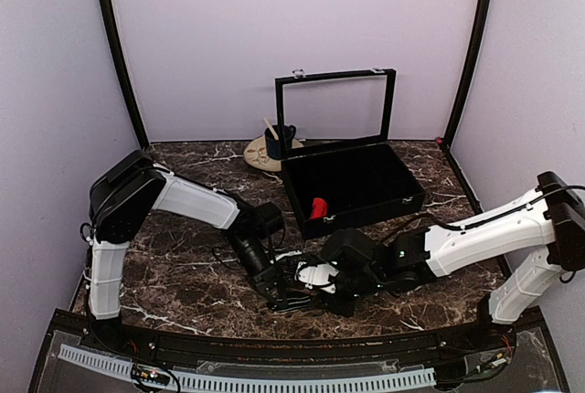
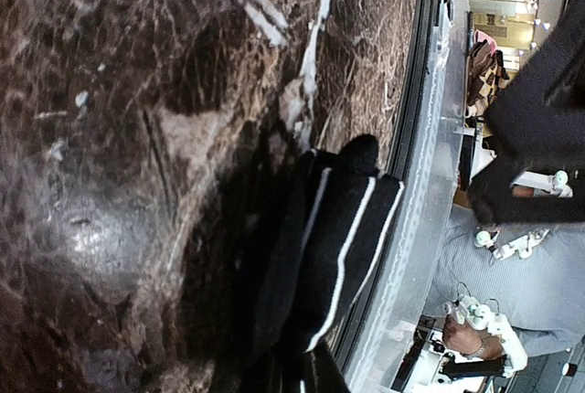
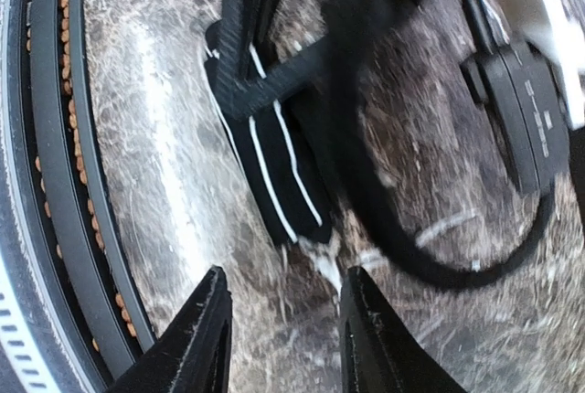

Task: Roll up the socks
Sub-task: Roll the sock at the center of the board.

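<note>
A black sock with thin white stripes lies flat on the marble table near the front edge; it also shows in the right wrist view. My left gripper is shut on its far end, one finger lying across the fabric. My right gripper is open and empty, low over the table, its tips just short of the sock's near end. In the top view the two grippers meet at the front middle and partly hide the sock. A small bright red sock piece lies inside the black box.
The box's glass lid stands open at the back. A dark blue mug sits on a beige round mat to the box's left. A black cable loops beside the sock. The table's front rail runs next to the sock.
</note>
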Controlling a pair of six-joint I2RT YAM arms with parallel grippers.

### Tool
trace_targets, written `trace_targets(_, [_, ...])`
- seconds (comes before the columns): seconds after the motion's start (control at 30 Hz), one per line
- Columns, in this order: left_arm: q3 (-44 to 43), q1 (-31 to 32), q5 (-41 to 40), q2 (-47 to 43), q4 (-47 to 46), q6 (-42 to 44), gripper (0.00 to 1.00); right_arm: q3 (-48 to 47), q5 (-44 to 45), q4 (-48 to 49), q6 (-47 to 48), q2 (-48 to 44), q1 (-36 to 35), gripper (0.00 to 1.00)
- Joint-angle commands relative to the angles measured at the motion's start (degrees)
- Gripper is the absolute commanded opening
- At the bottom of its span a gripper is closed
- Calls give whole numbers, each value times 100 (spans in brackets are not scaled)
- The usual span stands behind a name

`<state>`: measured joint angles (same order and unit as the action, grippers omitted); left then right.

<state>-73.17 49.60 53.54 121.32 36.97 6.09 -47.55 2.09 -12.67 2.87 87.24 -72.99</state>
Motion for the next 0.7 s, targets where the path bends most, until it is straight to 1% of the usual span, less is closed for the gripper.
trace_targets(0.0, [-3,-20,-272,262,474,158,0,-377,257,14,437,339,-154,38])
trace_targets(0.37, [-74,-56,-156,395,676,292,0,-811,274,-9,839,1006,-429,40])
trace_targets(0.67, [-101,-65,-113,428,739,313,0,-1049,379,-58,1120,1390,-439,40])
